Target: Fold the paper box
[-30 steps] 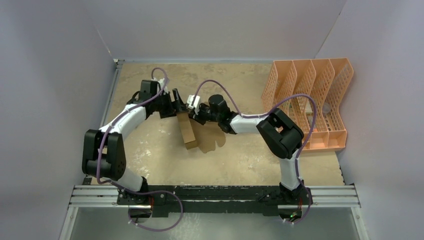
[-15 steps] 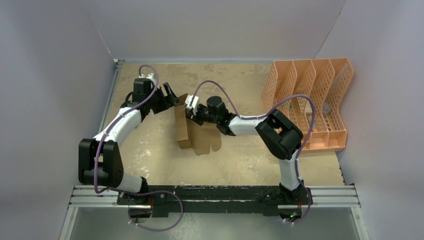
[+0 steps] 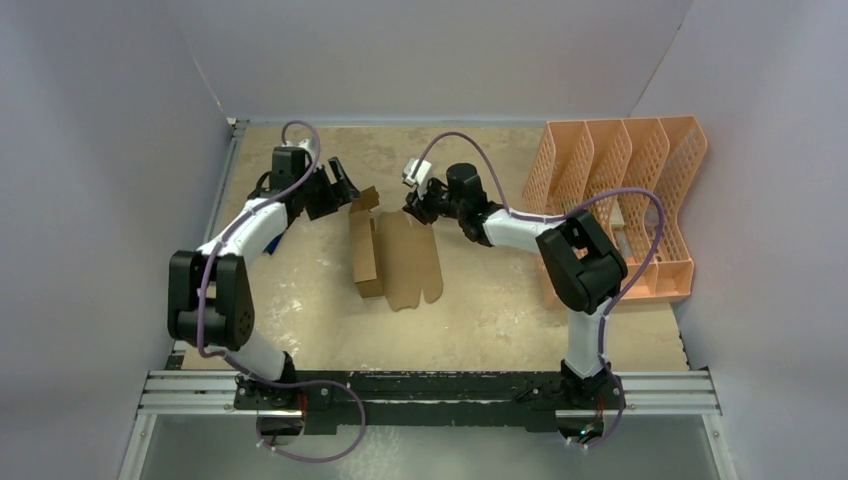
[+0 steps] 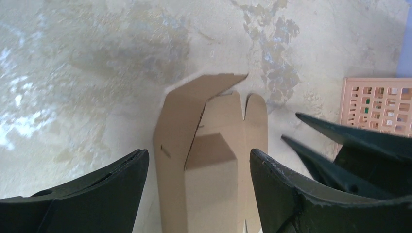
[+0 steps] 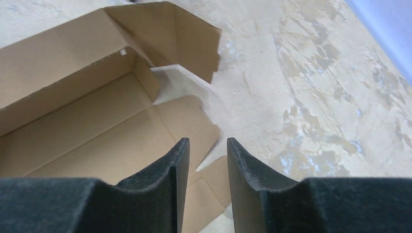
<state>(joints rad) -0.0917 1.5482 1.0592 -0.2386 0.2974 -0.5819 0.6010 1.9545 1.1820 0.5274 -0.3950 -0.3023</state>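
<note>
Paper box, place: the paper box (image 3: 392, 258) lies about mid-worktop, slightly towards the left edge, with its long side running from the far edge towards the near one.
Paper box, shape: it is half formed. One long wall stands up on the left, the wide panel beside it lies flat on the mottled worktop (image 3: 480, 320), the rounded tabs point to the near edge, and an end flap is cocked up at the far end.
Handling: I'd judge it light, thin cardboard, stiff along the panels and willing only at the creases. It would likely skate on the worktop if pushed from one side, and crease if nipped hard.
Where to hold: the free edge of the flat panel or the raised end flap looks best, with the standing wall braced from outside.
Left pincer: the left pincer (image 3: 347, 185) is spread wide and empty. It hangs at the far left corner of the box, just beside the cocked flap; I cannot tell whether it touches.
Right pincer: the right pincer (image 5: 207, 141) has its jaws a narrow gap apart with nothing between them. It sits just beyond the far end of the flat panel, pointing at it.
Elsewhere: a peach file organizer (image 3: 620, 200) stands at the right edge, well apart.
</note>
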